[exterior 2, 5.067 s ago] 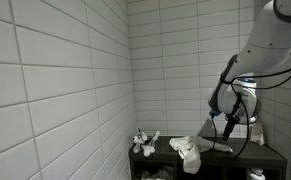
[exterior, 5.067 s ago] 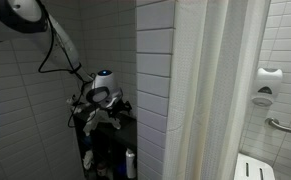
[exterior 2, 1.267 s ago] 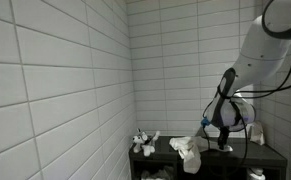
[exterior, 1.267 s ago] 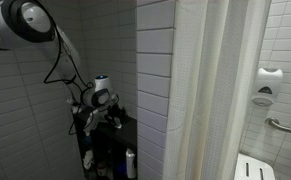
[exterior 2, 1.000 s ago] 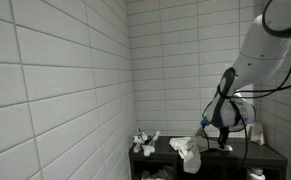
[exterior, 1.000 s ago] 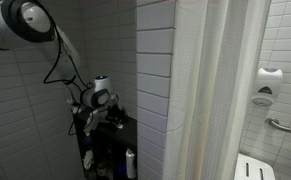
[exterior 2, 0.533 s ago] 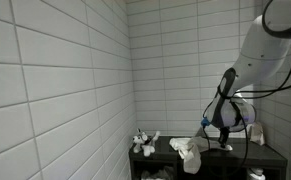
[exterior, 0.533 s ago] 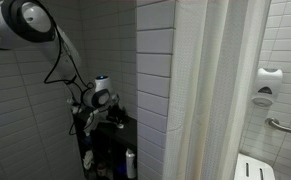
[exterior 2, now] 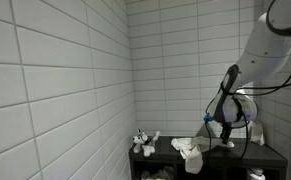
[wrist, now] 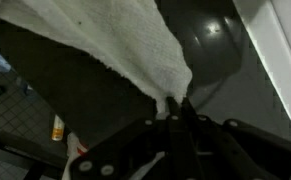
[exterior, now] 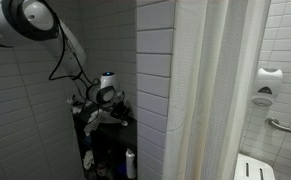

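My gripper is shut on one corner of a white towel, which spreads away from the fingertips across the top of the wrist view. In both exterior views the towel lies bunched on the dark shelf, with one end pulled up to the gripper. Seen from the shower side, the gripper hangs over the shelf with the towel trailing from it.
A small white-and-grey toy sits at the shelf's end near the tiled wall. Bare, glossy dark shelf top lies beside the towel. Bottles stand below the shelf. A tiled column and a shower curtain stand close by.
The jaws have shut on the towel's corner. The gripper has come down and shifted a little sideways, holding that corner up off the shelf.
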You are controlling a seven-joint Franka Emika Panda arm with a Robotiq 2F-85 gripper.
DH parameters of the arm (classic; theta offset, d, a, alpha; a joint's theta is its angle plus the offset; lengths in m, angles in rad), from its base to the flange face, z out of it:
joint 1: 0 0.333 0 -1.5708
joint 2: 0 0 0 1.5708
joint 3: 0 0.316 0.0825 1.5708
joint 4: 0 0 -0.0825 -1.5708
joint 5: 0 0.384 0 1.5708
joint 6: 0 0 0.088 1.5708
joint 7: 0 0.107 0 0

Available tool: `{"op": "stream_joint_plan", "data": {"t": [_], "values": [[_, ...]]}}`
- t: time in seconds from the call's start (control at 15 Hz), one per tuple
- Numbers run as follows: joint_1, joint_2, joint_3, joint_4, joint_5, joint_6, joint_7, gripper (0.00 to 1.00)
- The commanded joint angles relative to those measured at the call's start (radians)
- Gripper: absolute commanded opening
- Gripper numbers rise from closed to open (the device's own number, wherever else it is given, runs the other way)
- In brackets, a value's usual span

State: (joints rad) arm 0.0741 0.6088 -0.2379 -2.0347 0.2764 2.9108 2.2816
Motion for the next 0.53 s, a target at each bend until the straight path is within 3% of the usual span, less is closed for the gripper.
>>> {"op": "stream_joint_plan", "data": {"t": [0.0,0.47], "values": [[-0.095,-0.045,0.064,0.018,0.048,-0.062,-0.035,0.02],[-0.150,-0.057,0.091,0.022,0.101,-0.069,-0.046,0.02]]}}
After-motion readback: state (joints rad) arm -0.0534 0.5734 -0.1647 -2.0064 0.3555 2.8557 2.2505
